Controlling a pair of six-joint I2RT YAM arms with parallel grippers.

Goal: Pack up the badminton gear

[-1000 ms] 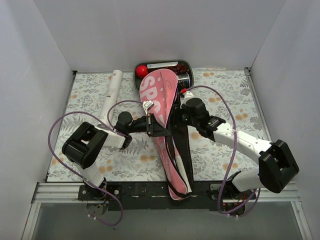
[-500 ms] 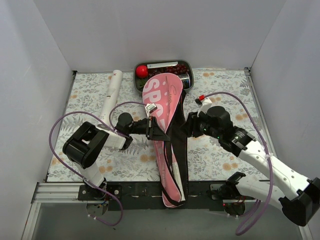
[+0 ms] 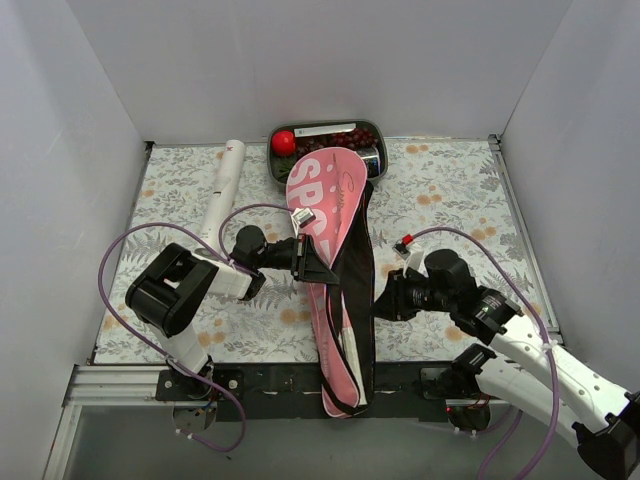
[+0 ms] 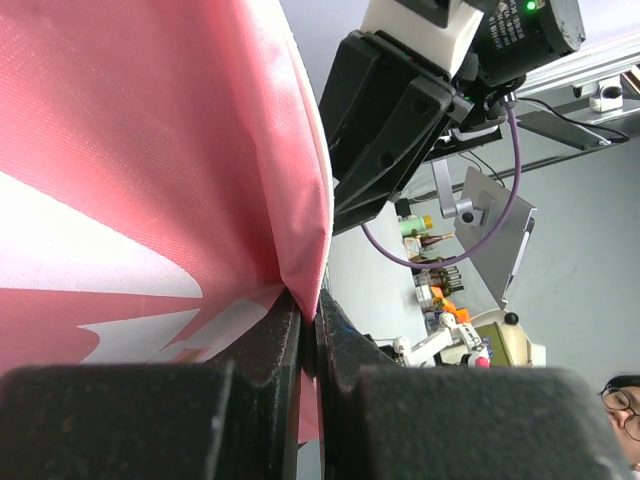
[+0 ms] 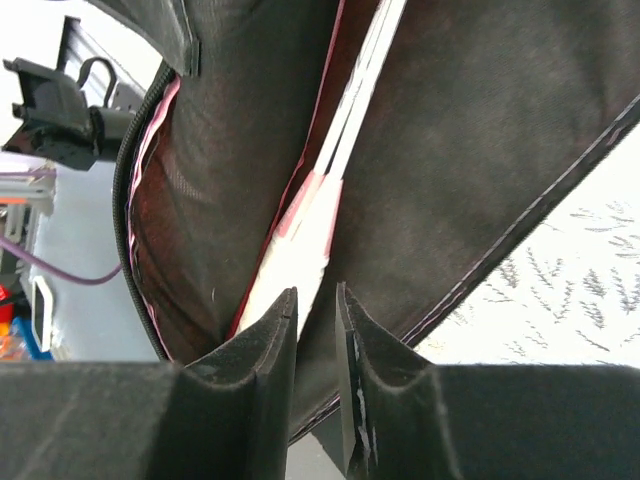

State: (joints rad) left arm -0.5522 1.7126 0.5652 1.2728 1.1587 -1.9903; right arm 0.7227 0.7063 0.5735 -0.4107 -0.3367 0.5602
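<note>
The bag point(image 3: 322, 195) is pinched by its pink edge in the shut left jaws, and the right jaws, nearly closed on nothing, are pointed into its opening, a pale handle point(image 5: 305, 250) just ahead.

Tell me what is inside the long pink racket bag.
Through the open black-edged side of the long pink racket bag, a pale wrapped racket handle shows against dark lining. The racket heads, and whether both rackets are in, are hidden by the pink cover.
</note>
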